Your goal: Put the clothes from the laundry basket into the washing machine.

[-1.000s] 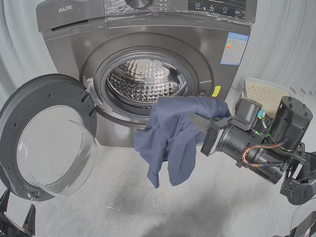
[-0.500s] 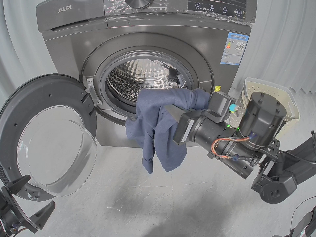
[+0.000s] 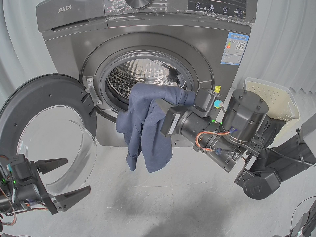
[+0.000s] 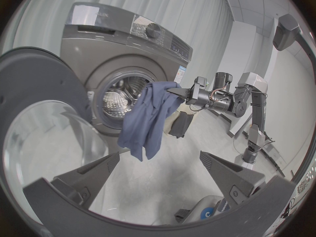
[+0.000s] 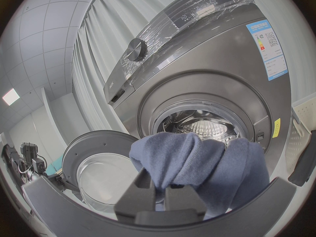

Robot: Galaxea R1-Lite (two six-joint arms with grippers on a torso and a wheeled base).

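Blue garment (image 3: 144, 125) nearer washing machine (image 3: 72, 50), right end effector (image 5: 159, 185) clamping it, left end effector (image 3: 78, 175) raised, wide

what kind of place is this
Probably a lab or demo room staged as a laundry corner: a washing machine with film on its panel, a laundry basket beside it, curtains behind.
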